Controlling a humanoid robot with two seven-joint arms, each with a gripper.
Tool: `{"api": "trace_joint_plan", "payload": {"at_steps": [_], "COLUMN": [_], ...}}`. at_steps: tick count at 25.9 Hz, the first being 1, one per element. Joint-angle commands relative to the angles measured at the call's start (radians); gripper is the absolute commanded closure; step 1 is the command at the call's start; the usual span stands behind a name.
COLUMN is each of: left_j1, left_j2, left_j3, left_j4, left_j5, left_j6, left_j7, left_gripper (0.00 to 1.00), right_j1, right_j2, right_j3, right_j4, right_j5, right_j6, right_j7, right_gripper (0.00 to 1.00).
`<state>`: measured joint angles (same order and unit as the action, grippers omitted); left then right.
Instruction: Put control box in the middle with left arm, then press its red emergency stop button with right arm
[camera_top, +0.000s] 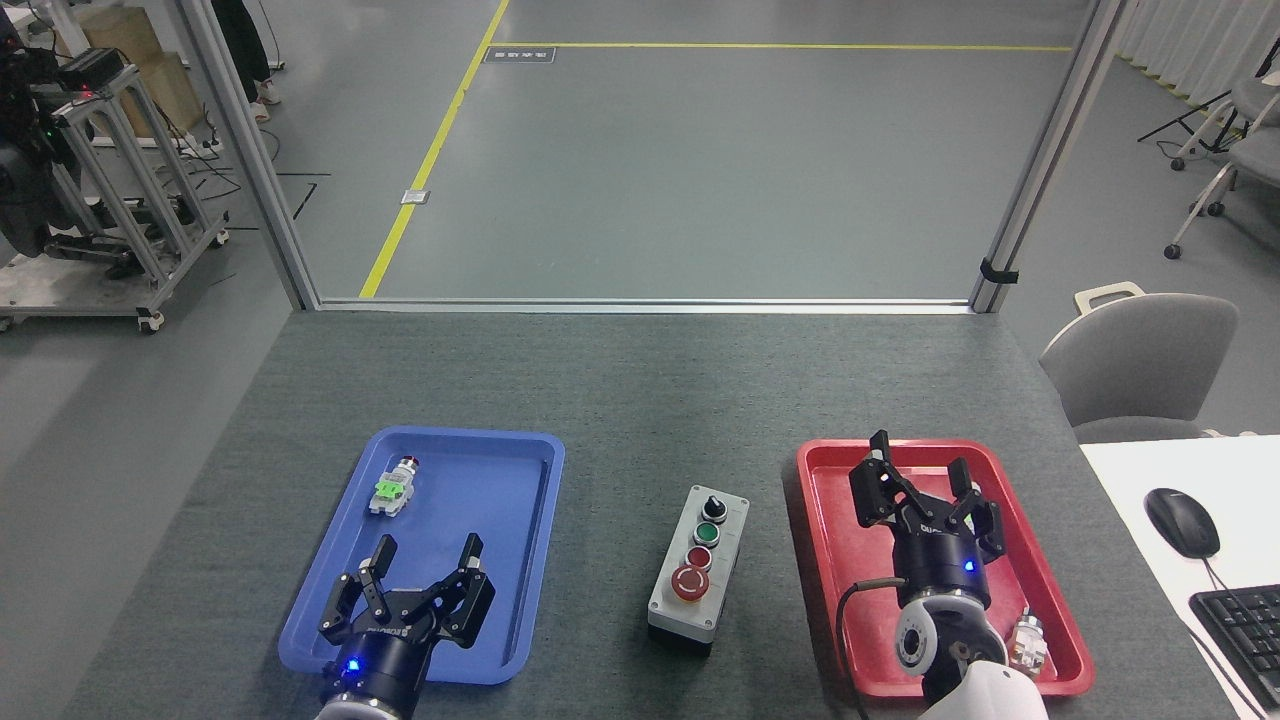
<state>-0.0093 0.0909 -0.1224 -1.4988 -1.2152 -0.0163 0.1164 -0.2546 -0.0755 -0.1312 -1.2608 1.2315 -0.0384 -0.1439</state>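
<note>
The control box (699, 566) sits mid-surface for pressing; my left claw (424, 572) and right claw (920, 475) hang open, empty.

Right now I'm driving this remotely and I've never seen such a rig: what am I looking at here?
This is the robot's head camera, looking down at a grey felt table. The two black claws are its own hands: the left hand hangs open over the blue tray, the right hand open over the red tray. Neither holds anything. Between the trays stands the control box, its red emergency stop button nearest you. A small part lies in the blue tray.
</note>
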Motion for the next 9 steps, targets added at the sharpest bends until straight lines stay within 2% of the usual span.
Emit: {"api": "trace_joint_plan", "payload": {"at_steps": [1, 9], "left_j1": [0.000, 0.000], "left_j2": [0.000, 0.000], "left_j3": [0.000, 0.000], "left_j4": [0.000, 0.000], "left_j5": [0.000, 0.000], "left_j6": [-0.001, -0.001], "left_j7": [0.000, 0.000], "left_gripper": [0.01, 0.01], "right_j1": [0.008, 0.071], "right_j2": [0.000, -0.001], "right_j3": [0.016, 0.124], "right_j4": [0.001, 0.003], "right_j5": [0.000, 0.019], "right_j6": [0.009, 0.069], "right_j7": [-0.005, -0.013], "right_gripper": [0.00, 0.00]}}
